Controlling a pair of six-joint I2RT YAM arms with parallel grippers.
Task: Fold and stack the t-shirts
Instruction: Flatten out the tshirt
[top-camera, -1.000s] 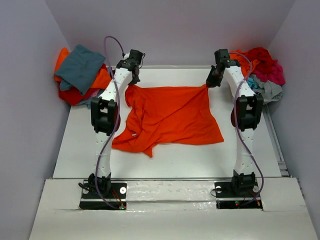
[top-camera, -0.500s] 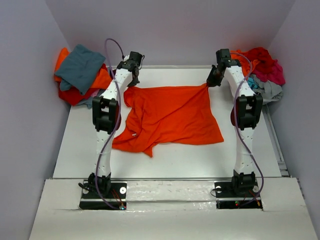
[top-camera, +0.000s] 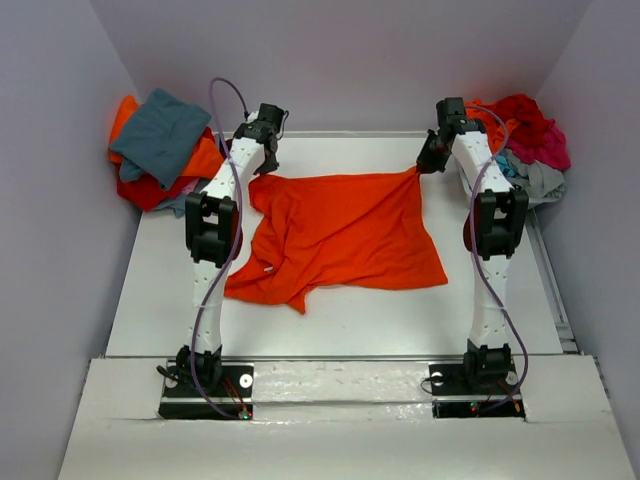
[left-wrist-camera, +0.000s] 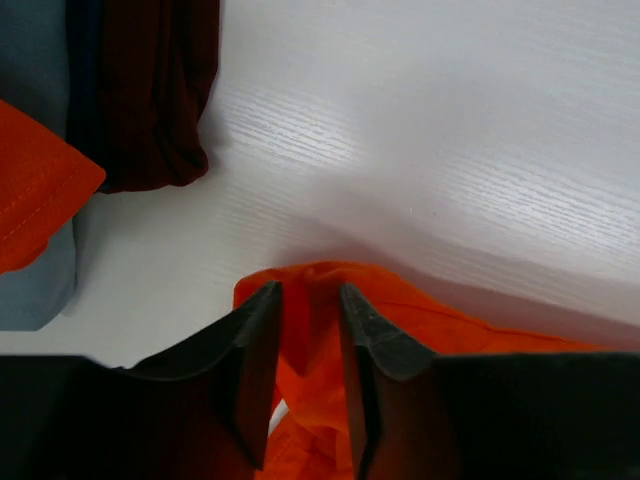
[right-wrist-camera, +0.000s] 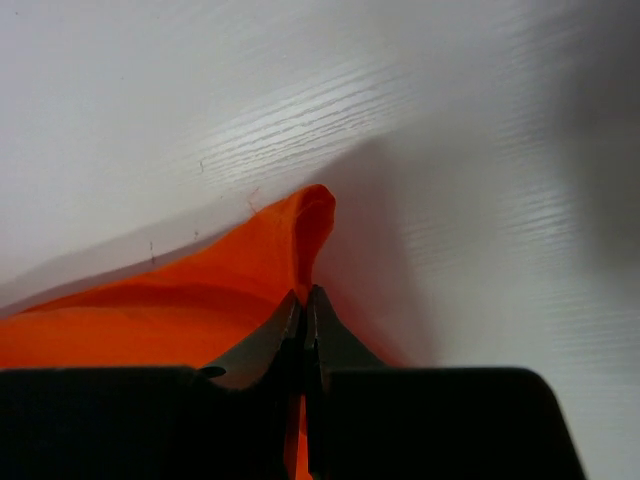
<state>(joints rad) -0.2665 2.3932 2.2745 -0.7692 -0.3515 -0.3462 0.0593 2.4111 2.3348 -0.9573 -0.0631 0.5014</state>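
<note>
The bright orange t-shirt (top-camera: 340, 235) lies spread on the white table (top-camera: 350, 320), its far edge stretched between my two grippers. My left gripper (top-camera: 263, 163) is at the shirt's far left corner. In the left wrist view its jaws (left-wrist-camera: 308, 295) stand apart around a bunched fold of the shirt (left-wrist-camera: 420, 315), with a bit of table showing between them. My right gripper (top-camera: 424, 166) is at the far right corner. In the right wrist view it (right-wrist-camera: 303, 297) is shut on a pinched tip of the orange cloth (right-wrist-camera: 200, 300).
A pile with a teal-grey shirt (top-camera: 165, 135) on orange and red ones sits at the far left; its dark red edge (left-wrist-camera: 150, 90) shows in the left wrist view. A heap of red, magenta, turquoise and grey shirts (top-camera: 528, 140) sits at the far right. Walls close in on the left, right and far sides.
The shirt's far left corner has sagged slightly toward the near side at the left gripper. The right gripper and its corner have moved slightly to the right.
</note>
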